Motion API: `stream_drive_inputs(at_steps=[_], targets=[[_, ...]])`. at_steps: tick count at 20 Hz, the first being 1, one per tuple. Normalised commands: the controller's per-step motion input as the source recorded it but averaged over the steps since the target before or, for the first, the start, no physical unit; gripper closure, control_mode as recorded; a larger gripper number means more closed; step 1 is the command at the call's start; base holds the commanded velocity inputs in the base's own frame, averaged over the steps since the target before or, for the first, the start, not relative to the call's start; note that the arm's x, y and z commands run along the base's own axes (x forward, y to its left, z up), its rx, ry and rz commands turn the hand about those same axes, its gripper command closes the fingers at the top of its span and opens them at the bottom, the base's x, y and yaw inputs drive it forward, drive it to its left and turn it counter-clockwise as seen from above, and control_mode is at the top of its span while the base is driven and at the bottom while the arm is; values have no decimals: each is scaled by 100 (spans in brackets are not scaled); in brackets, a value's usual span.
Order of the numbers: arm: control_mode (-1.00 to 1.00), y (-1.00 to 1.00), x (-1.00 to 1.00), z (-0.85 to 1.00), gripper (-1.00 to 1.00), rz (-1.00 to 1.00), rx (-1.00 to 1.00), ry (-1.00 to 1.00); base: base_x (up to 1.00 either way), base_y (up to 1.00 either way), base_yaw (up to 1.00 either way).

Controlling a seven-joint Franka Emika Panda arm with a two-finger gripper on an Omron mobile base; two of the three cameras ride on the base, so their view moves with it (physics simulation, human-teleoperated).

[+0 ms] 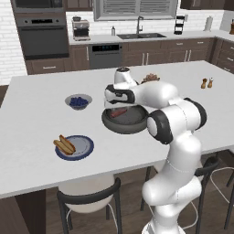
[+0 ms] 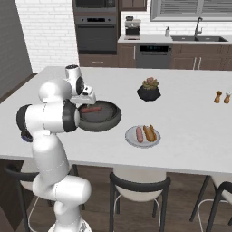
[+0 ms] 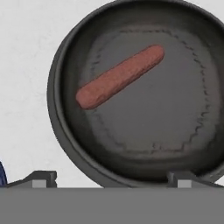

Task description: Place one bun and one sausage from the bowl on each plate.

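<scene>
The bowl point(image 3: 144, 96) sits on the surface point(image 1: 36, 119) toward its near edge, roughly midway along it. One sausage point(image 3: 119, 78) lies loose and diagonal on the bowl floor, touching no wall. No bun is visible in the bowl.

The gripper point(image 3: 111, 179) hangs directly above the bowl, fingers point(image 3: 41, 178) spread fully apart and holding nothing.

The blue-rimmed plate point(image 1: 84, 147) lies near the front edge, to the robot's left of the bowl. It carries a bun point(image 1: 67, 143); whether a sausage lies with it cannot be told. The light grey plate point(image 2: 132, 138) lies near the front edge on the other side and carries a bun and a sausage side by side.

Judgement: the remaining sausage belongs on the blue-rimmed plate.

Risks:
- The sausage is round and may roll or pivot if the fingers close off-centre or along its length.
- A descent too deep strikes the bowl floor.
- A low transfer may clip the bowl rim.
- A careless release may displace the bun already on the plate.
</scene>
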Motion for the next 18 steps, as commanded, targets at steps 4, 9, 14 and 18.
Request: stream_drive_inputs(at_steps=[4, 9, 14, 18], targets=[[-100, -17, 39, -2, -100, -9, 11, 0, 0, 0, 0], [-100, -2, 22, 1, -100, -12, 12, 4, 0, 0, 0], [-100, 0, 15, -5, -100, -9, 10, 3, 0, 0, 0], [-100, 0, 12, -16, -100, -5, 4, 14, 0, 0, 0]])
